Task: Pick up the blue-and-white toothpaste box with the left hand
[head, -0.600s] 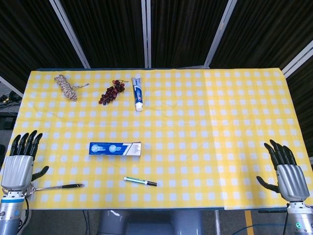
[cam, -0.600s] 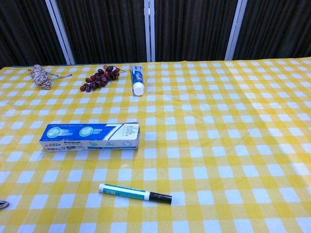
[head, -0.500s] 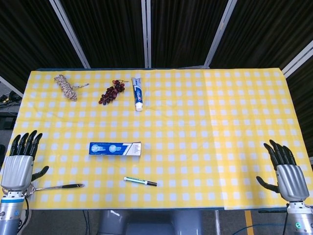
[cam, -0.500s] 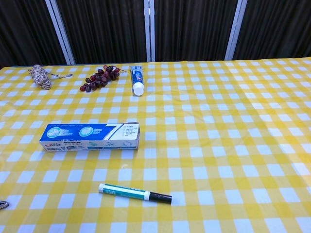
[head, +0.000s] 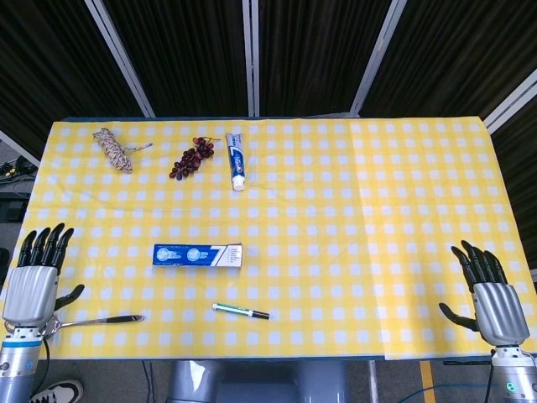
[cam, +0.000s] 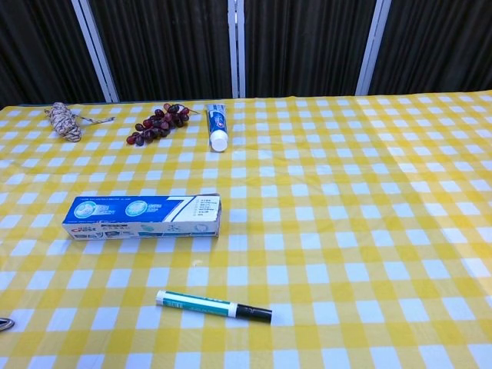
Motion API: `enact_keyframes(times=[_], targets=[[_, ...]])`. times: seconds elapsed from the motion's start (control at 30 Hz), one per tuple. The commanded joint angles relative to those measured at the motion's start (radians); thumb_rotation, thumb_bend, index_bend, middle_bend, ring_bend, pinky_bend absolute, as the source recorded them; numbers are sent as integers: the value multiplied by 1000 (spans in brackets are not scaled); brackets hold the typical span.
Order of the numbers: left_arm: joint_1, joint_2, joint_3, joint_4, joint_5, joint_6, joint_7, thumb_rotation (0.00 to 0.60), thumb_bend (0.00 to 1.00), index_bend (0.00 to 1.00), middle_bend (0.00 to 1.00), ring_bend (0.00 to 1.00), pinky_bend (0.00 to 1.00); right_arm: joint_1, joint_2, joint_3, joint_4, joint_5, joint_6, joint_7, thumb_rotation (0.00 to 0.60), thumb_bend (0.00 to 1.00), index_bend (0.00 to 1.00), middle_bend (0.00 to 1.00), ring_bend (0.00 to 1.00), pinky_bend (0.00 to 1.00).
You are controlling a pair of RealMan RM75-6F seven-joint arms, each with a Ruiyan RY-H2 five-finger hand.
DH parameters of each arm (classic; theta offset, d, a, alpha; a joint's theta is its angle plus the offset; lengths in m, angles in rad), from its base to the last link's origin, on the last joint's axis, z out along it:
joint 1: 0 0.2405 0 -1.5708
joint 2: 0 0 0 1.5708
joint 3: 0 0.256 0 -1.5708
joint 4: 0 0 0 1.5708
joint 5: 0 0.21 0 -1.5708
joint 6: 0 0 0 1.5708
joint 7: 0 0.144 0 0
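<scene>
The blue-and-white toothpaste box [head: 197, 255] lies flat on the yellow checked tablecloth, left of centre; in the chest view the box [cam: 142, 216] sits at mid-left. My left hand [head: 35, 277] hovers at the table's near left corner, well left of the box, fingers apart and holding nothing. At the near right corner my right hand [head: 491, 292] is likewise spread and empty. Neither hand shows in the chest view.
A marker pen [head: 241, 311] lies just in front of the box. A metal tool [head: 101, 320] rests by my left hand. Along the far edge are a rope bundle [head: 112, 148], a bunch of grapes [head: 191, 158] and a toothpaste tube [head: 236, 159].
</scene>
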Motion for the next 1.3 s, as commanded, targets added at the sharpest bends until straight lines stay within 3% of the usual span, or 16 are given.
enact_keyframes(times=[0.03,0.43,0.63,0.8,0.97,1.3], targets=[[-1,-1,1,0,0,-3,2,600,84,0,0,0,0,-1,1,1,-2,1,2,1,600,85,0,0,0,0],[-36,5,0,-45,-8,-67,2,600,85,0,0,0,3,-3,5,4,-5,5,5,11,600,85,0,0,0,0],[-124,4,-38,-103,-41,-187,78,600,86,64,0,24,120,-5,12,4,-10,-2,14,22,600,85,0,0,0,0],[-246,-28,-89,-148,-168,-376,171,600,86,115,12,78,174,-8,22,6,-15,-2,18,43,600,85,0,0,0,0],[-303,-68,-110,-160,-274,-435,249,600,87,173,78,125,203,-8,31,8,-16,2,19,62,600,85,0,0,0,0],[-395,-134,-118,-162,-430,-492,368,600,86,182,84,132,203,-8,43,13,-14,7,18,97,600,85,0,0,0,0]])
